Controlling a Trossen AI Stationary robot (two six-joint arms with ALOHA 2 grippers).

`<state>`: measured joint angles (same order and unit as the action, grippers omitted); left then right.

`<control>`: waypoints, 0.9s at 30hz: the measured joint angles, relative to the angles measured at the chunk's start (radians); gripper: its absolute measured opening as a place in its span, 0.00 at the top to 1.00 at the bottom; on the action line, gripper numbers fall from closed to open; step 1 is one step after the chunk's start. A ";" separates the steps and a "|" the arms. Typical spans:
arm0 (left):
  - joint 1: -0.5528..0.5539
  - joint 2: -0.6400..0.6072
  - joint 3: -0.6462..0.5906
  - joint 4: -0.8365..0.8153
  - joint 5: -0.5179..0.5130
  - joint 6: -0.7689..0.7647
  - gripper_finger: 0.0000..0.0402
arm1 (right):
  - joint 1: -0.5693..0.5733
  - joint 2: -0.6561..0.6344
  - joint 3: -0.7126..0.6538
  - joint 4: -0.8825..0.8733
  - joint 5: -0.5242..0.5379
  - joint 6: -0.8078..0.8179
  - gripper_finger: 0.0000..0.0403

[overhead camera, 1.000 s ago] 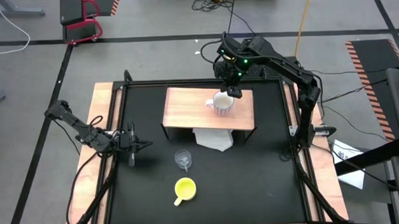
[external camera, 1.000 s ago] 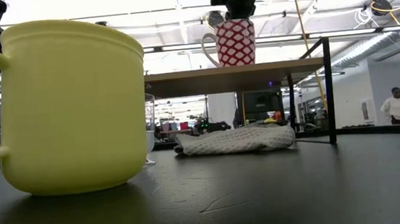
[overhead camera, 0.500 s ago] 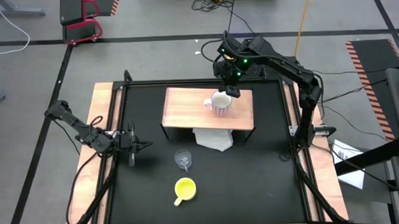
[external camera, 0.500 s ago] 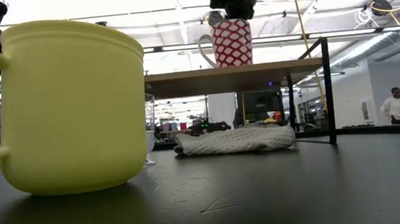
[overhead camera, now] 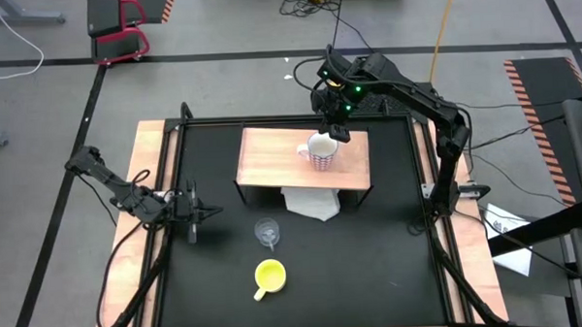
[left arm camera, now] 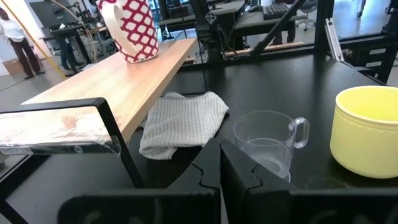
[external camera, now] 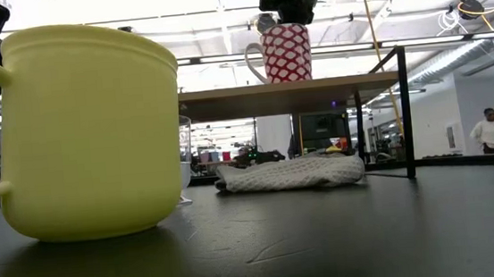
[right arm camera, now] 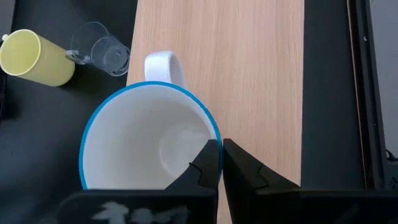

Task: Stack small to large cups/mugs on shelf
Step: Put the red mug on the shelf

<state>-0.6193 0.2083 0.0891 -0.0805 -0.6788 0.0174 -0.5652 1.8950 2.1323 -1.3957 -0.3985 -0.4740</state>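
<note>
On the table's far half, shelf carries white mug with red pattern, near its right end. Right gripper at the rim, one finger inside and one outside, pinching the wall. White cloth under shelf's front edge. Yellow mug near front edge; glass cup between. Left gripper at left edge, closed, empty. No readable writing.

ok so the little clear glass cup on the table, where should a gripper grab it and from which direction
Probably the rim, coming straight down. The clear glass cup stands upright and open-mouthed on the black table, clear of the yellow mug and the white cloth, so one finger can go inside the wall. Pinch the side away from its small handle. The left gripper waits nearest.
</note>
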 joint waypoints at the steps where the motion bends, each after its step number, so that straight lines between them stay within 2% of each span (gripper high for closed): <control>1: 0.000 0.000 0.000 0.000 0.000 0.000 1.00 | 0.002 0.000 0.000 0.001 0.001 0.001 1.00; 27: 0.000 0.000 0.000 -0.006 0.002 -0.005 1.00 | 0.031 -0.022 -0.003 0.005 0.005 0.014 1.00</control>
<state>-0.6194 0.2081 0.0891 -0.0868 -0.6764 0.0126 -0.5343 1.8725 2.1296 -1.3910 -0.3931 -0.4599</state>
